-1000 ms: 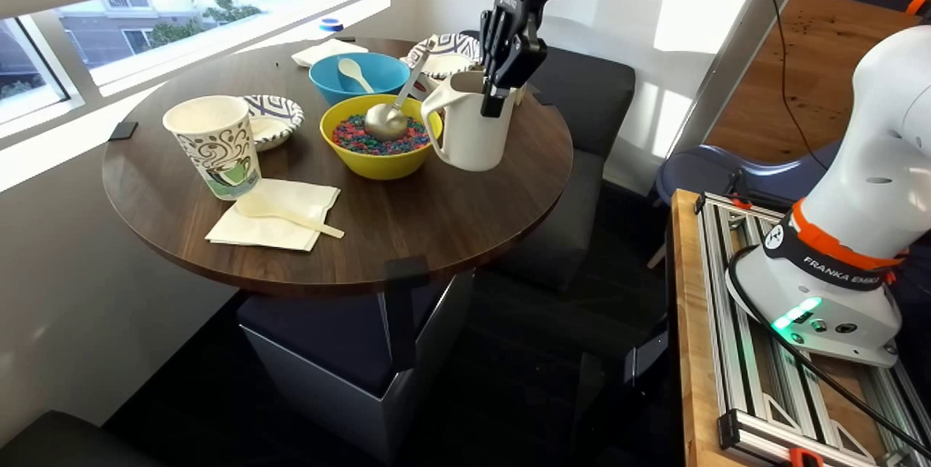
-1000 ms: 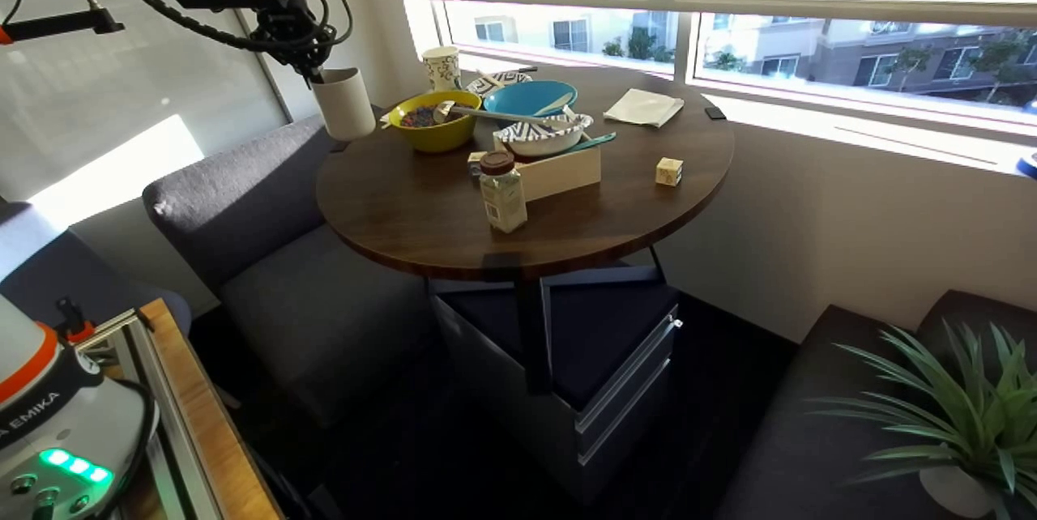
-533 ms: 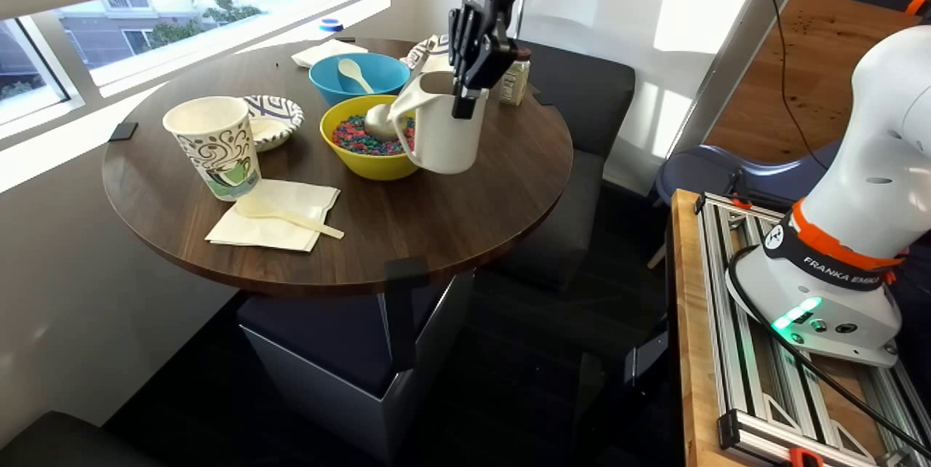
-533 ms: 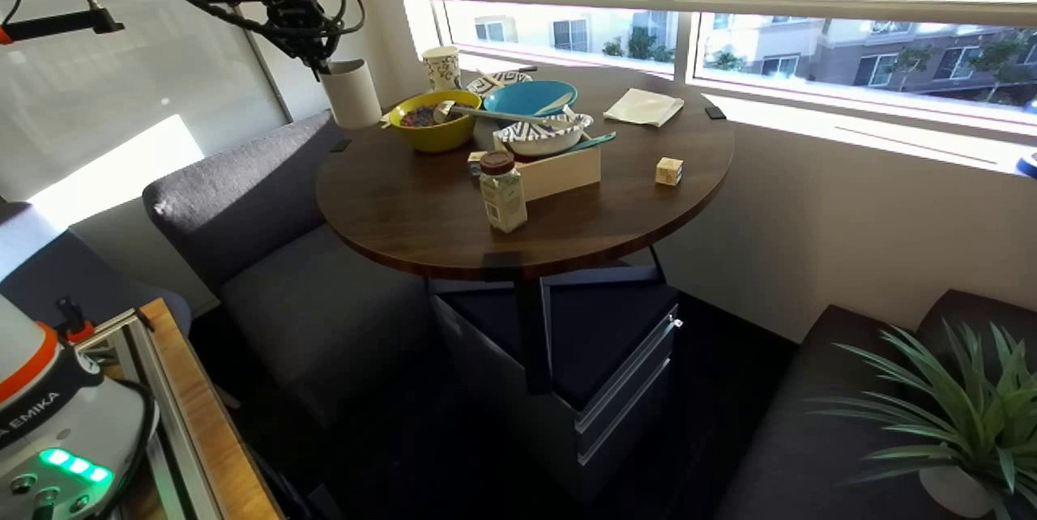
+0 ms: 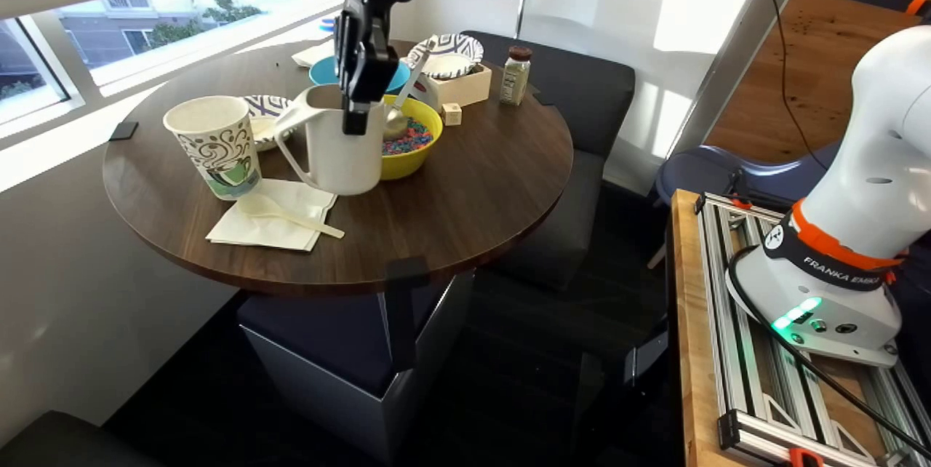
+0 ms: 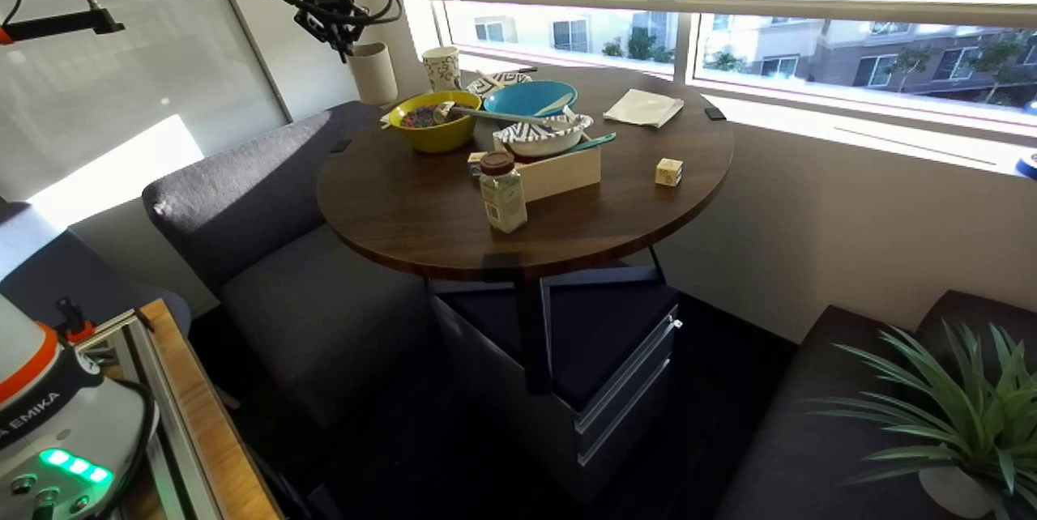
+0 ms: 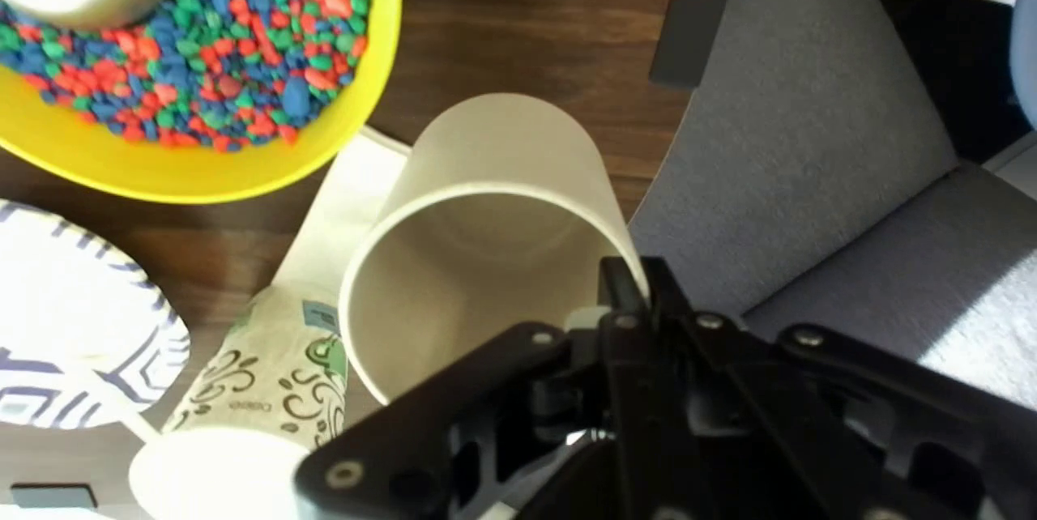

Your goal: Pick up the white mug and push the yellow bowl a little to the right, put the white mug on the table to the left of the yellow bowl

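The white mug (image 5: 348,158) hangs in the air above the table (image 5: 494,190), slightly tilted, its handle pointing away from my gripper (image 5: 356,114). My gripper (image 7: 642,289) is shut on the mug's rim, one finger inside and one outside, in the wrist view. The mug also shows in an exterior view (image 6: 374,76) and the wrist view (image 7: 514,139). The yellow bowl (image 5: 411,163) stands on the table with colored pebbles and a metal ladle in it. In an exterior view the mug hides its left part. The bowl (image 7: 186,186) lies beside the mug in the wrist view.
A patterned paper cup (image 5: 218,150) stands left of the mug, by a napkin (image 5: 298,194) with a spoon. A blue bowl (image 6: 559,91), a wooden box (image 6: 567,173) with a paper bowl, a jar (image 6: 504,200) and small blocks stand around the yellow bowl.
My gripper has carried the mug across the front of the yellow bowl to its left in an exterior view. The mug now hangs near the napkin. The bowl has not moved.
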`<control>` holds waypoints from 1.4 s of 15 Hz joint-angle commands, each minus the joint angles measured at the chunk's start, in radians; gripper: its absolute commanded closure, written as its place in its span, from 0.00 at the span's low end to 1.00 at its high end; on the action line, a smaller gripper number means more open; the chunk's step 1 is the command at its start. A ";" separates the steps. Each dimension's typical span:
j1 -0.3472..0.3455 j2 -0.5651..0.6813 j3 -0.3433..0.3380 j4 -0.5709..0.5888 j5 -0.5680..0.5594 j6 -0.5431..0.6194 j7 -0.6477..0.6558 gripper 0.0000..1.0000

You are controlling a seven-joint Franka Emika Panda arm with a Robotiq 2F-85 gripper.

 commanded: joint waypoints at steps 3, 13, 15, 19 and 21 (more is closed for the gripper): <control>-0.039 0.158 0.045 0.178 -0.051 -0.033 0.001 0.99; -0.043 0.288 0.040 0.305 -0.248 -0.074 0.067 0.99; -0.045 0.297 0.035 0.315 -0.283 -0.081 0.075 0.99; -0.048 0.309 0.031 0.333 -0.329 -0.088 0.079 0.99; -0.053 0.316 0.031 0.338 -0.336 -0.089 0.077 0.99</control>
